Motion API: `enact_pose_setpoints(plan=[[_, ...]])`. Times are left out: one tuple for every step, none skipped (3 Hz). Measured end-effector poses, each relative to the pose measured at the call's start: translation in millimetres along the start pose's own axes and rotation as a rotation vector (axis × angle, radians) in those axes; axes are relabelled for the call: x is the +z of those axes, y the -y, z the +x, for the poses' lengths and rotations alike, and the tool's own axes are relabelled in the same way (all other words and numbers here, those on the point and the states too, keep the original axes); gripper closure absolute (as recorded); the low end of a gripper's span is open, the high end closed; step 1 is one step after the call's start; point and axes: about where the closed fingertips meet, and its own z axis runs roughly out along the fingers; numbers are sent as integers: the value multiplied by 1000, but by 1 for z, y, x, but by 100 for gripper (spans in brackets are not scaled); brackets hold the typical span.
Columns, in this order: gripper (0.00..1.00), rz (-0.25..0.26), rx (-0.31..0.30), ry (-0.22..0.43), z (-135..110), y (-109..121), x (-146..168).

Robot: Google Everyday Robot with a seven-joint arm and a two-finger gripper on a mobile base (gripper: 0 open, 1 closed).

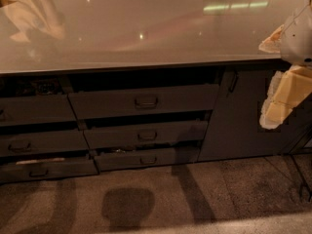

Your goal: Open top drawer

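The top drawer (107,104) was seen just below the counter (146,28), its front apparently drawn forward of the cabinet door (234,116); the opening was judged largely done. The pincer (281,100) was held well right of the handle (146,102), and it was fully open.

1. The top drawer (107,104) sits right under the countertop (146,28), with two smaller drawers (117,136) stacked below it.
2. Another drawer stack (39,143) is on its left, and a cabinet door (239,116) on its right.
3. My gripper (285,94) is at the far right edge, well apart from that drawer.
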Motion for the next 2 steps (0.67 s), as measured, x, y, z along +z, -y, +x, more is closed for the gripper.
enact_pose_setpoints(plan=[[0,0,0,0,0,0,0],[0,-41,34,-12,-10,36,28]])
